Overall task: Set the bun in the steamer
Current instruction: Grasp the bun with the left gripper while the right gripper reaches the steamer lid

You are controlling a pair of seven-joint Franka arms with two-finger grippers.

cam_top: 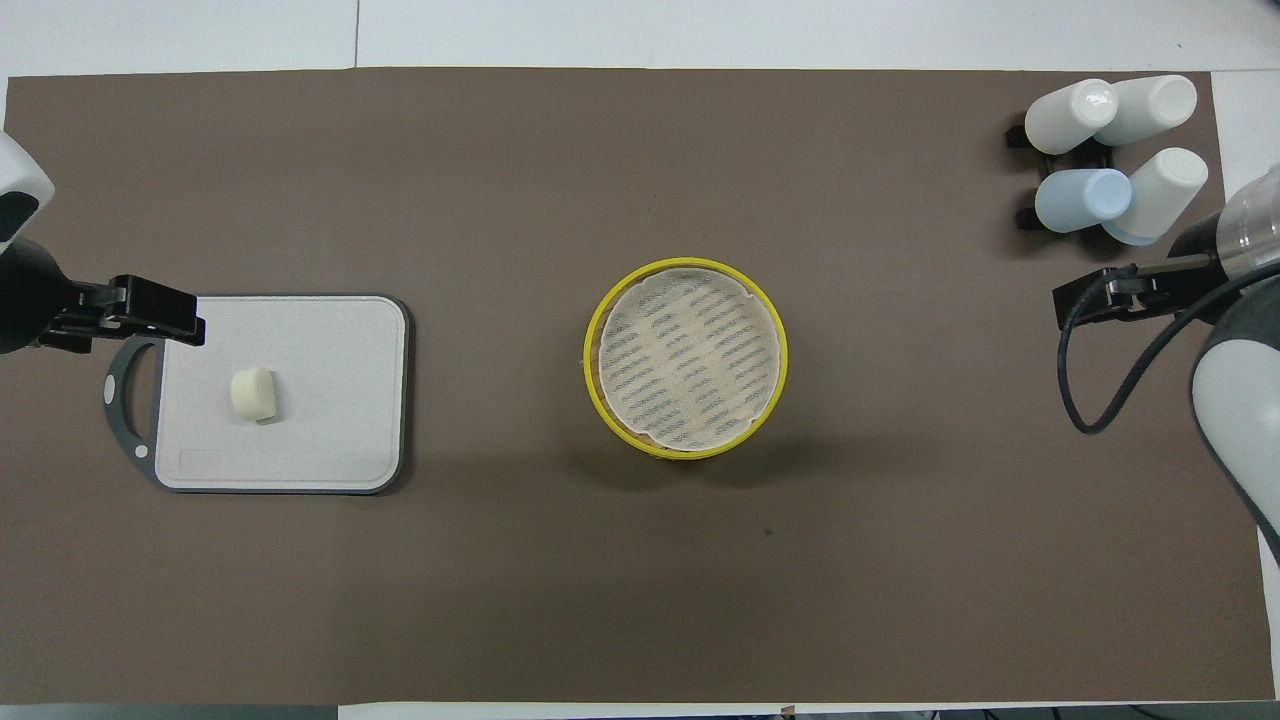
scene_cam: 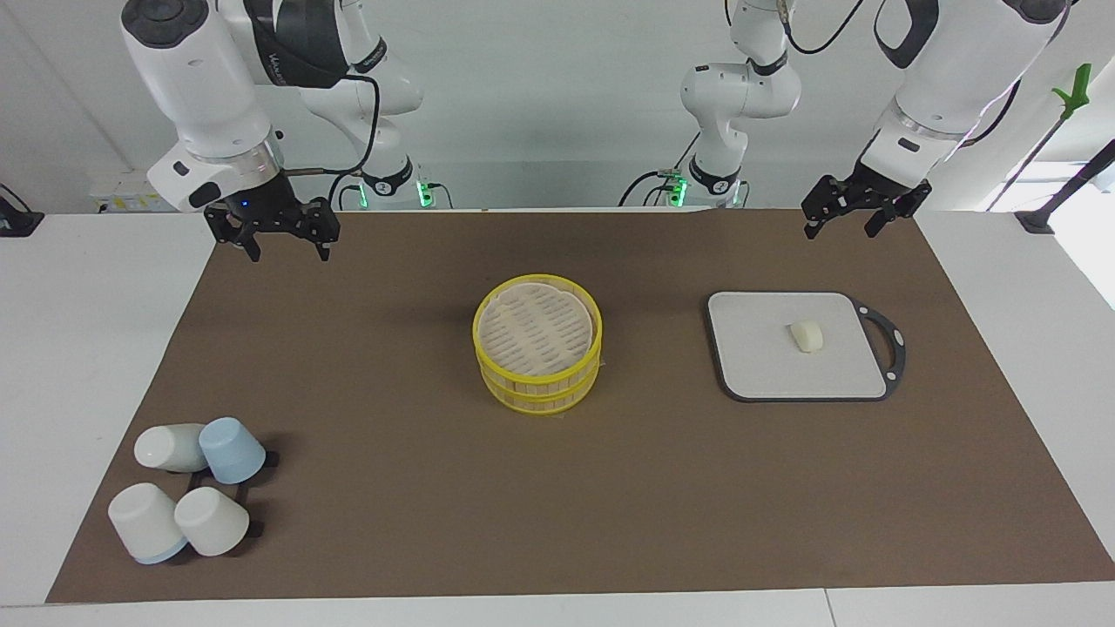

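Brown counter mat (scene_cam: 392,522): bun (scene_cam: 807,335) on grey board (scene_cam: 766,374), beside steamer (scene_cam: 537,355); left hand (scene_cam: 852,217) and right hand (scene_cam: 281,237) hover open.

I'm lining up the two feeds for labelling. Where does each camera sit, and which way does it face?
Facing view: high across the table, facing the robots; both arms show, left gripper and right gripper open, raised.
Overhead view: above the robots' end, looking steeply down; only the wrists and grippers show at its sides.
Shared: steamer mid-mat, bun on the cutting board, cups; half a turn apart.
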